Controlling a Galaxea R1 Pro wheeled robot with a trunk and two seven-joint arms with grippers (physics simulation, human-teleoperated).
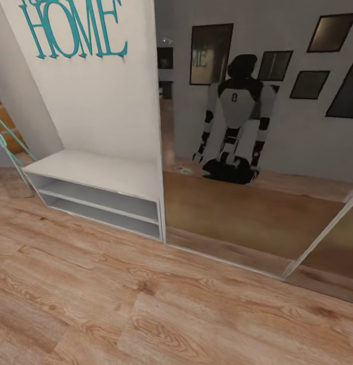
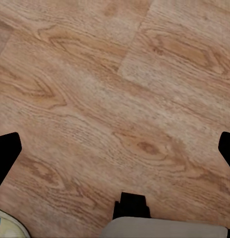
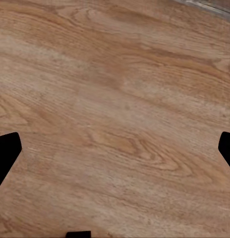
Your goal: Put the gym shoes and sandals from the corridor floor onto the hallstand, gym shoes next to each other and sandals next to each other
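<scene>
Head view: light brown wood-grain plank floor (image 1: 146,304) runs across the foreground. Against the white wall stands a plain low white open bench (image 1: 97,195) with two long shelf tiers, both bare; above it, teal "HOME" letters (image 1: 72,28) on the wall. This bench carries no shoes. Just right of it, touching its end, a tall mirror panel (image 1: 257,152) reflects my own white and black body (image 1: 237,121) and a grey wall hung with dark picture frames (image 1: 211,53). Thin teal rods (image 1: 9,147) lean in at the far left edge.

Left wrist view: my left pincer (image 2: 115,151) hangs over bare planks, black fingertips (image 2: 6,151) set wide apart at the two edges, released, nothing between them. A cream-white rounded scrap with a green tinge (image 2: 7,225) sits at the corner; I cannot tell what it is.

Right wrist view: my right pincer (image 3: 115,151) likewise spread, over planks, grasping nothing
</scene>
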